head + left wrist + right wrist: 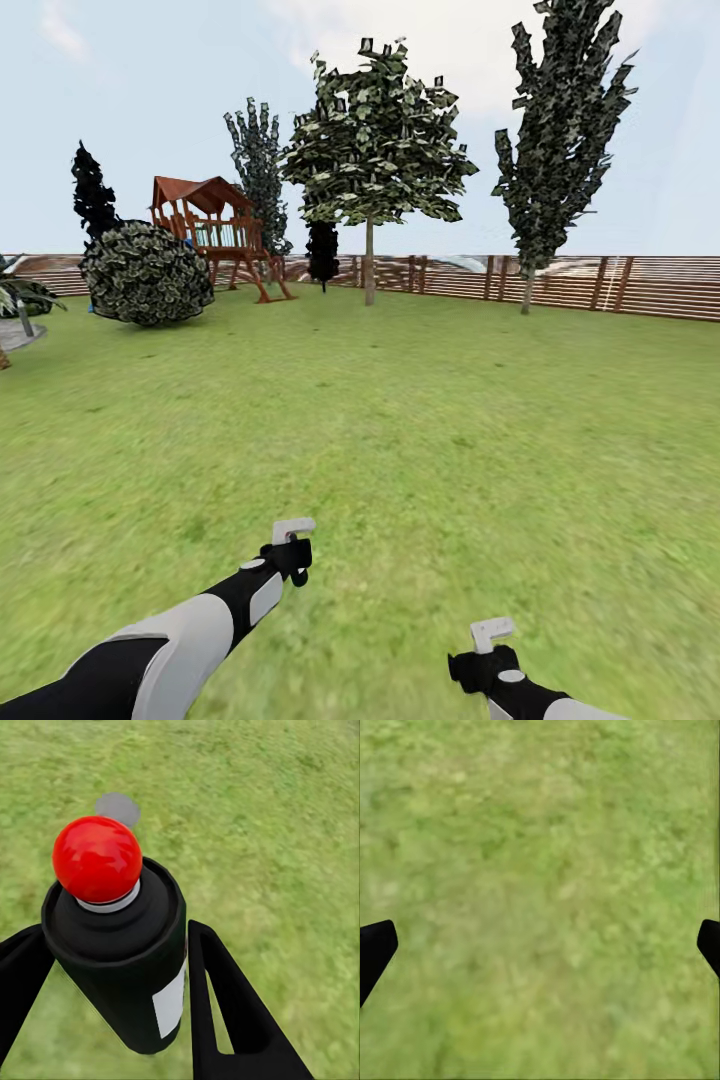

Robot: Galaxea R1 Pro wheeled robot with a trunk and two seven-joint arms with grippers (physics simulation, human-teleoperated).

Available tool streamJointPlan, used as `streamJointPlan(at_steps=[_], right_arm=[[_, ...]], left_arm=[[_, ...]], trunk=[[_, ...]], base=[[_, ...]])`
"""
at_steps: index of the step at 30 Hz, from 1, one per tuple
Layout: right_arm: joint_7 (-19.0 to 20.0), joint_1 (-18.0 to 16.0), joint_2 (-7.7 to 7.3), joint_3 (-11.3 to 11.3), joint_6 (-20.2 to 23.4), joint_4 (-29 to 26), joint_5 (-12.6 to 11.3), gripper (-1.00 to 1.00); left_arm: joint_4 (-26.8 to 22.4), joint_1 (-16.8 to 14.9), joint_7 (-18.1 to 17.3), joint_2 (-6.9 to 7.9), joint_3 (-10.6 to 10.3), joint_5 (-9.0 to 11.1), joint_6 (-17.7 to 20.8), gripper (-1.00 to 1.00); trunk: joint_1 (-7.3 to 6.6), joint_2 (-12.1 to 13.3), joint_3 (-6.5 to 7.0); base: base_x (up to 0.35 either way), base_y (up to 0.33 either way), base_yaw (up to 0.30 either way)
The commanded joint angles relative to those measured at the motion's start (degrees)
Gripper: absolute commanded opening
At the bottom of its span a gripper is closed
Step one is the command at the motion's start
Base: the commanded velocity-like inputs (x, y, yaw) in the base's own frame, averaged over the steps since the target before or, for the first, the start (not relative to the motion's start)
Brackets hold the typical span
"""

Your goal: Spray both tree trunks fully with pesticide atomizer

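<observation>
The pesticide atomizer (142, 975), a black bottle with a white label and a red nozzle tip (97, 859), sits between the two black fingers of my left gripper (116, 937), which is shut on it above the grass. In the head view the left gripper (290, 548) hangs low over the lawn at centre left. My right gripper (490, 640) is lower right, and its fingers (375, 949) stand wide apart over bare grass. A broadleaf tree (375, 150) with a bare trunk (369, 265) stands far ahead by the fence. A taller, narrower tree (560, 130) stands to its right.
A wooden slat fence (640, 285) closes the far side of the lawn. A round bush (147, 272), a wooden playset (212, 230) and dark conifers (92, 195) stand at the far left. A grey round patch (118, 808) lies on the grass under the left gripper.
</observation>
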Motion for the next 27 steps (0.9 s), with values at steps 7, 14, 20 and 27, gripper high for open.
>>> streamJointPlan(at_steps=[7,14,20,27], right_arm=[[0.0,0.0,-0.03,-0.1,-1.1,0.0,-0.3,1.0],[0.1,-0.1,-0.03,-0.2,-1.0,0.0,-0.5,1.0],[0.2,-0.1,0.0,-0.2,-0.9,0.0,-0.5,1.0],[0.2,-0.1,0.02,-0.3,-0.8,0.0,-0.5,1.0]], left_arm=[[-0.1,0.0,0.0,-0.01,0.0,0.0,0.0,-1.0],[-0.2,0.0,0.0,-0.01,0.0,0.0,-0.1,-1.0],[-0.3,0.0,0.0,-0.01,0.0,0.1,-0.2,-1.0],[-0.3,0.0,-0.1,0.06,0.0,0.1,-0.2,-1.0]], trunk=[[0.0,0.0,0.0],[0.0,0.0,0.0],[0.0,0.0,0.0],[0.0,0.0,0.0]], base=[[0.35,0.0,0.0],[0.35,0.0,0.0],[0.35,0.0,-0.042],[0.35,0.0,-0.064]])
